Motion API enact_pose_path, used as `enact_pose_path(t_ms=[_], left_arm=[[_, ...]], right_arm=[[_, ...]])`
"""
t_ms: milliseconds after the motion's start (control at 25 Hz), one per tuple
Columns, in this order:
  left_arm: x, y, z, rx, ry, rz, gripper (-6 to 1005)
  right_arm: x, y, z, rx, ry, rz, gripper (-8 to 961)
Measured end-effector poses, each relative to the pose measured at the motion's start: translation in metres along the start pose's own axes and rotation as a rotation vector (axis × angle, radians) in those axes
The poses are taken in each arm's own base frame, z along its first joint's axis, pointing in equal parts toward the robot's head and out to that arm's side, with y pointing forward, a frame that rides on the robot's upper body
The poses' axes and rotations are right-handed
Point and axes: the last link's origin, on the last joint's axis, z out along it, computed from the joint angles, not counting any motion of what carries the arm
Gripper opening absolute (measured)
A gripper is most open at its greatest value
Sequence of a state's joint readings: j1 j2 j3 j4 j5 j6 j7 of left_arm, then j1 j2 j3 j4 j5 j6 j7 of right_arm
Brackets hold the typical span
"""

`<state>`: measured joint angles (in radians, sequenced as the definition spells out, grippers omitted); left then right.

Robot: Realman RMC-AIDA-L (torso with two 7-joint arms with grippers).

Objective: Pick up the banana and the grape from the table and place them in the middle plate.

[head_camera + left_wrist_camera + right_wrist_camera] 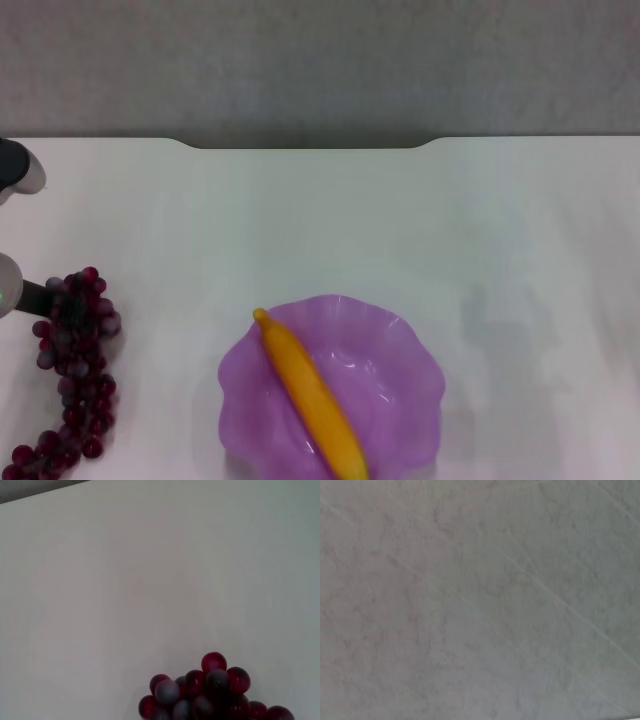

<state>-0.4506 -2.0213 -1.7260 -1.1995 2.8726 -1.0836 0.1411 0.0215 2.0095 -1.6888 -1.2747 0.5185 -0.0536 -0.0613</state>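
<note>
While the plain white, smooth table (400, 230) with rounded corners fills most of the head view, only three items lie on it. A grey mottled floor (320, 60) shows beyond its far edge, and the right wrist view shows nothing but a similar grey, veined surface.

The middle plate (400, 400), a translucent purple plastic dish with a wavy scalloped rim, sits at the near centre of the table. The banana (312, 395), a single curved, smooth yellow-orange fruit, lies diagonally inside it, its stem end resting on the plate's far-left rim and its other end running toward the near edge of the view.

The grape (75, 365), a long bunch of small dark red-purple berries, some with a pale frosted bloom, lies on the table well to the left of the plate and apart from it. The left wrist view shows one end of the bunch (210, 692) close below that camera.

The left gripper (35, 297) enters at the left edge of the head view, a dark part of it touching the far end of the bunch. Whether its fingers are spread or closed cannot be told. The right gripper appears in no view.
</note>
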Motion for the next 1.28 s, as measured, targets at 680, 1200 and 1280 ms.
enact_pose_path(t_ms=[680,1200,1280], left_arm=[[0.002,0.004,-0.002,-0.004,0.015,0.033,130],[0.021,0.005,-0.060,0.009,0.162,0.071,121],[0.024,0.004,-0.073,0.017,0.198,0.076,118]], right_arm=[[0.001,0.000,0.000,-0.001,0.002,0.000,651],[0.002,0.003,0.002,-0.009,0.010,-0.004,651],[0.002,0.003,0.003,-0.009,0.011,-0.005,651]])
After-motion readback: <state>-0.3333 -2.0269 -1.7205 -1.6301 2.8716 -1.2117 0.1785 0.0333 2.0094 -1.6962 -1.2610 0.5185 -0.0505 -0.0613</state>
